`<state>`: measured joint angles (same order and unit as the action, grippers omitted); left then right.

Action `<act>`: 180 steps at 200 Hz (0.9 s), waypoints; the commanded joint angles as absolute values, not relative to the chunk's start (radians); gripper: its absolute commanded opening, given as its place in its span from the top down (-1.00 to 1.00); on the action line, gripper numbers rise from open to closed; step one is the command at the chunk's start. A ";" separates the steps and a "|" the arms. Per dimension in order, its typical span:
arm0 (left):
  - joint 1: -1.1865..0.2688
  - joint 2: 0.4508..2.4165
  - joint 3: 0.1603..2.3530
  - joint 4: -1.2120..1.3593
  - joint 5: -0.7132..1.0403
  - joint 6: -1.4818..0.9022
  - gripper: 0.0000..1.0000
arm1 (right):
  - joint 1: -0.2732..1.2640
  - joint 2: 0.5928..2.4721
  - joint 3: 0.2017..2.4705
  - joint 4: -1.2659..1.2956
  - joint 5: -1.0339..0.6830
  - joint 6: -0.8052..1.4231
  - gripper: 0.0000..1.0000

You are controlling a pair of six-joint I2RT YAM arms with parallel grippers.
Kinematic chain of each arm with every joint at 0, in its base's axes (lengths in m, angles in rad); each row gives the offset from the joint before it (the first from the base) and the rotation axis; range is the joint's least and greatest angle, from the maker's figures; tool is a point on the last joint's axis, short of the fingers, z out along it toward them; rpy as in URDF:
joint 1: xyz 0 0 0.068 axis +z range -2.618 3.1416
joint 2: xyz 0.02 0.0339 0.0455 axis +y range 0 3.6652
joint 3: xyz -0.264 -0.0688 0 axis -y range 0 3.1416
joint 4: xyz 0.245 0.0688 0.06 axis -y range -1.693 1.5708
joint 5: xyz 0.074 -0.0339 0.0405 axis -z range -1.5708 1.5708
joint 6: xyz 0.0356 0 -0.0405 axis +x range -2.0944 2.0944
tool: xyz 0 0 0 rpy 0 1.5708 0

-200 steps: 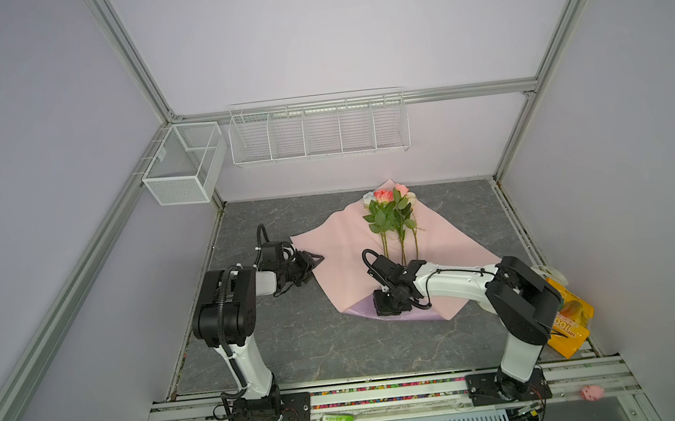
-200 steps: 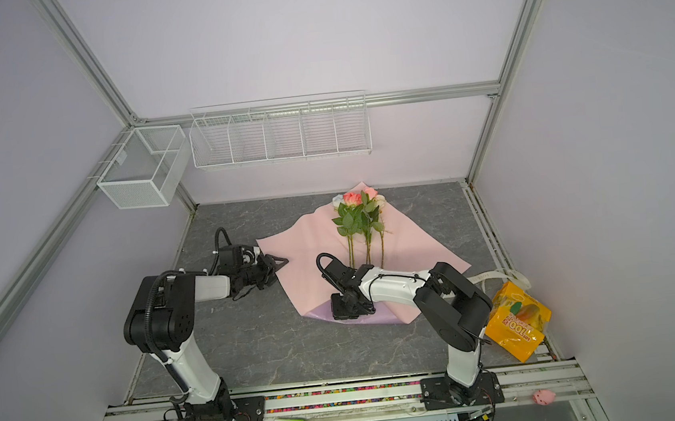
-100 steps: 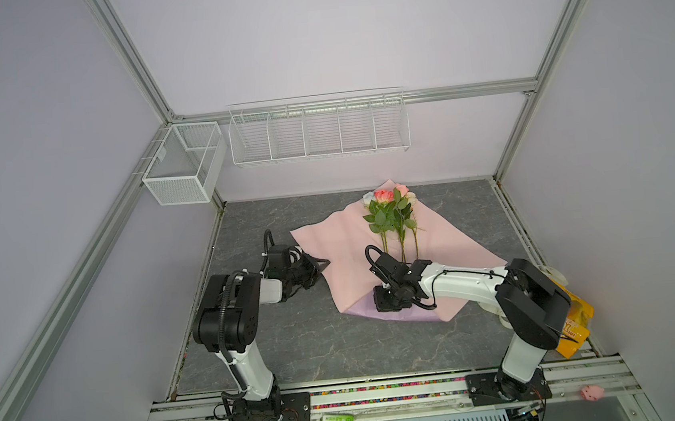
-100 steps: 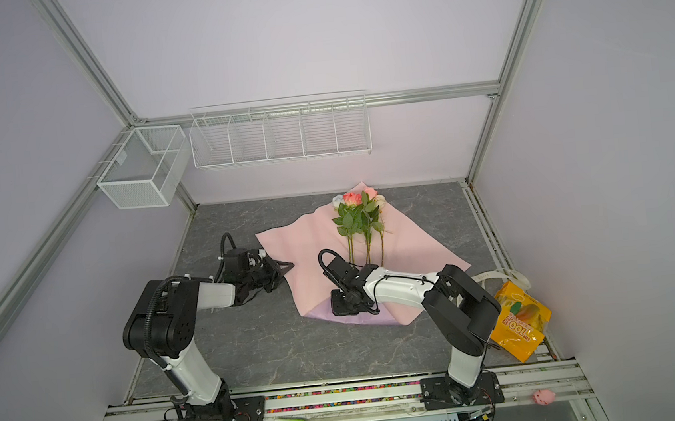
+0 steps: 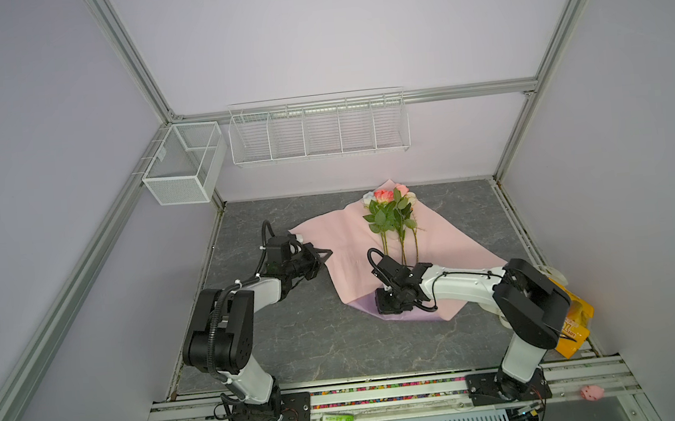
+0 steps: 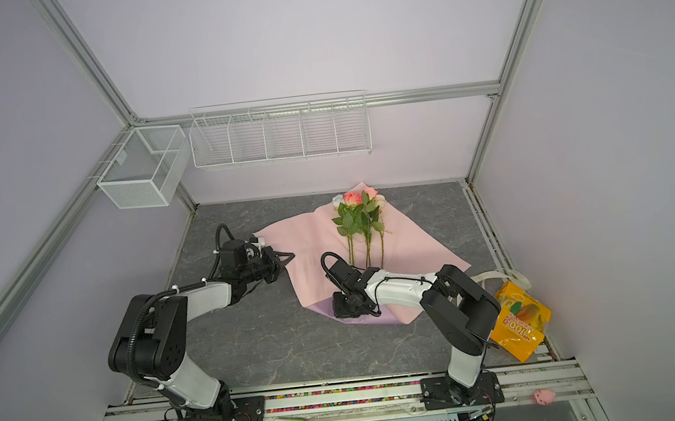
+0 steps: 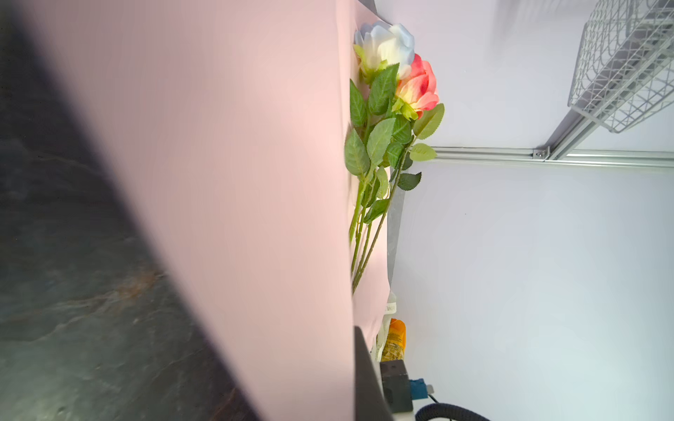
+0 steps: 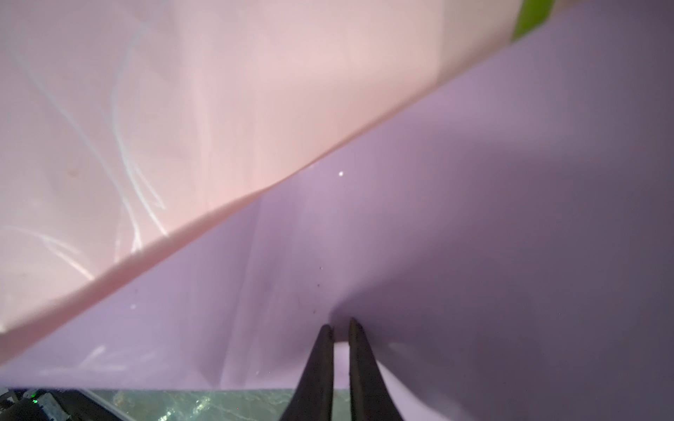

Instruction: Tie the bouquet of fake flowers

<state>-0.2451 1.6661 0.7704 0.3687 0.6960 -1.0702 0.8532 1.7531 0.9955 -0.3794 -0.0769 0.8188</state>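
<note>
Grey stone-look table (image 5: 318,346), lilac walls (image 5: 312,34). Left jaws pinch paper sheet (image 5: 351,243) edge; right jaws pinch its lilac corner, bouquet (image 5: 384,218) just beyond.

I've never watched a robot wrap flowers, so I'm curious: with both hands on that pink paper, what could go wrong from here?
The left hand and right hand seem to pinch only the paper; the bouquet lies loose on it. Lifting an edge could scatter it or roll it off. Pulling against each other, the hands might crease or tear the paper.
</note>
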 commanded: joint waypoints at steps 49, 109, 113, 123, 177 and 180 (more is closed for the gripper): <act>-0.387 1.675 1.026 0.043 0.611 -0.888 0.94 | 0.832 1.746 0.919 -0.316 -0.126 0.856 0.73; -0.467 1.745 1.175 -0.186 0.535 -0.750 0.93 | 0.815 1.706 0.891 -0.226 -0.168 0.861 0.72; -0.473 1.751 1.188 -0.201 0.531 -0.741 0.93 | 0.814 1.702 0.890 -0.220 -0.172 0.861 0.71; -0.484 1.767 1.213 -0.222 0.526 -0.732 0.92 | 0.809 1.692 0.890 -0.207 -0.178 0.858 0.71; -0.532 1.846 1.329 -0.319 0.487 -0.738 0.91 | 0.794 1.606 0.864 -0.179 -0.173 0.860 0.66; -0.532 1.849 1.331 -0.316 0.490 -0.743 0.91 | 0.793 1.599 0.853 -0.179 -0.169 0.861 0.66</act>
<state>-0.5209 1.8194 1.2846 -0.2447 0.5198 -0.7567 0.7998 1.6695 0.8967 -0.2096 -0.1734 0.8421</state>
